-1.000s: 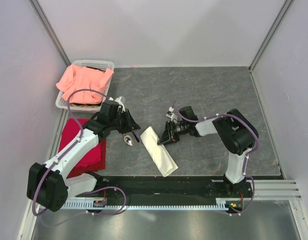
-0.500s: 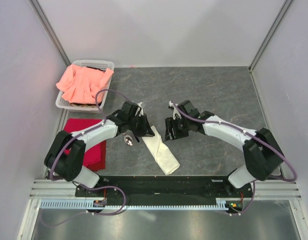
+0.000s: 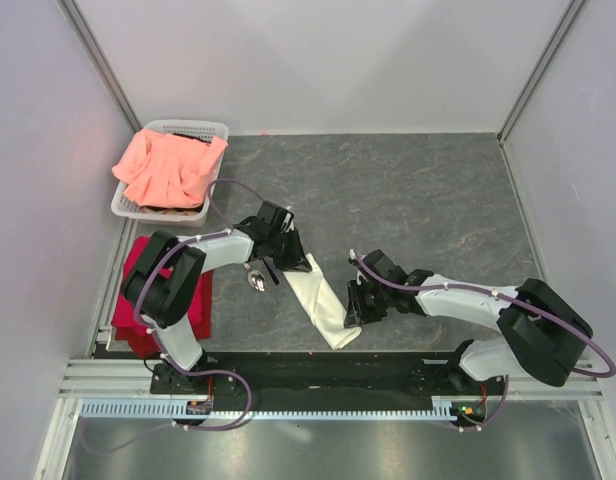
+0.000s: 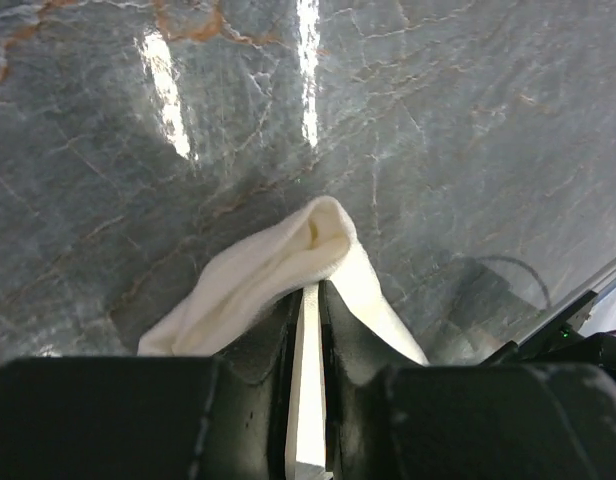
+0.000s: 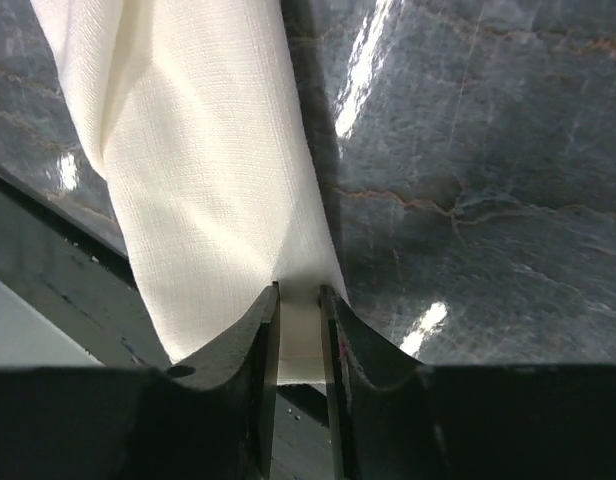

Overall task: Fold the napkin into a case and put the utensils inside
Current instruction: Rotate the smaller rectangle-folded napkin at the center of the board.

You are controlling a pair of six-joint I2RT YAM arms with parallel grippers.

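- The left gripper's fingers are pressed nearly together, pinching a fold of the napkin, which bulges out past their tips.
- The right gripper's fingers stand a narrow slit apart, with the napkin lying flat beneath them.
- From above, the left gripper sits on the napkin's far end. The right gripper is at its near end, coming in from the right.
- The napkin is folded into a long narrow strip. It lies flat on the worktop, slanting from left of centre down to the near edge.
- A spoon with a shiny bowl lies on the worktop just left of the napkin's far end, beside the left gripper.
- A red cloth lies along the left edge, partly under the left arm.
- A white basket in the far left corner holds a salmon cloth.
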